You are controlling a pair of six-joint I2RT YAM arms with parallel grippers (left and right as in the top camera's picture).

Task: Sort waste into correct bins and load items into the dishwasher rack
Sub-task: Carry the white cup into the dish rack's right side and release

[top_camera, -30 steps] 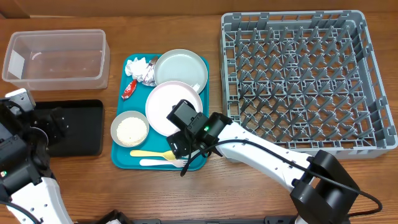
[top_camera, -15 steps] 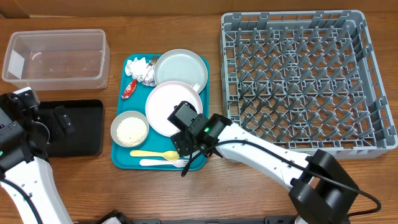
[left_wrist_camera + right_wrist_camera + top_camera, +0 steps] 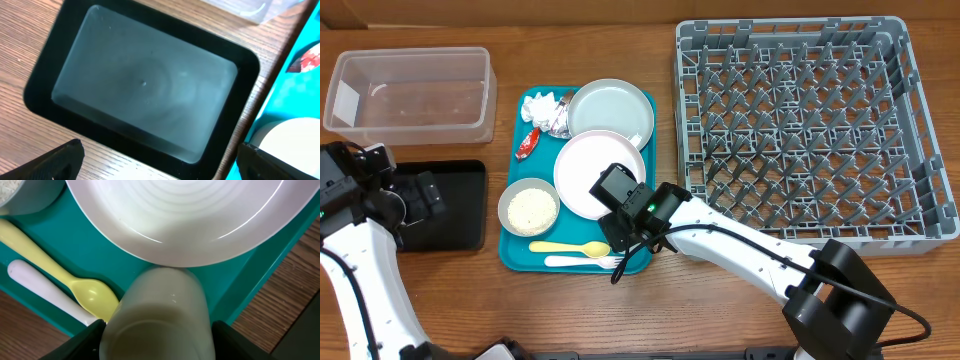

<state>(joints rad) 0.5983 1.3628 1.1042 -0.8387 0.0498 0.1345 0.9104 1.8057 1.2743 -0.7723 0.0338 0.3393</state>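
My right gripper [image 3: 630, 236] is low over the front right corner of the teal tray [image 3: 515, 256], closing on the white cup [image 3: 160, 315], which fills the space between its fingers. Beside it lie the pale plate [image 3: 585, 165], yellow spoon [image 3: 565, 246] and white fork [image 3: 572, 262]. The small grey bowl [image 3: 529, 208] holds the rice. The grey dish [image 3: 610, 108], napkin [image 3: 541, 103], foil [image 3: 558, 121] and red packet [image 3: 528, 144] lie further back. My left gripper [image 3: 160, 167] is open and empty over the black tray [image 3: 145, 85].
The clear tub [image 3: 410, 128] stands at the far left behind the black tray [image 3: 462, 205]. The large grey rack [image 3: 800, 130] fills the right side, close to the teal tray's right edge. Bare wood runs along the front.
My left arm has moved down and slightly to the right, over the black tray. My right gripper has shifted only slightly at the tray's front corner.
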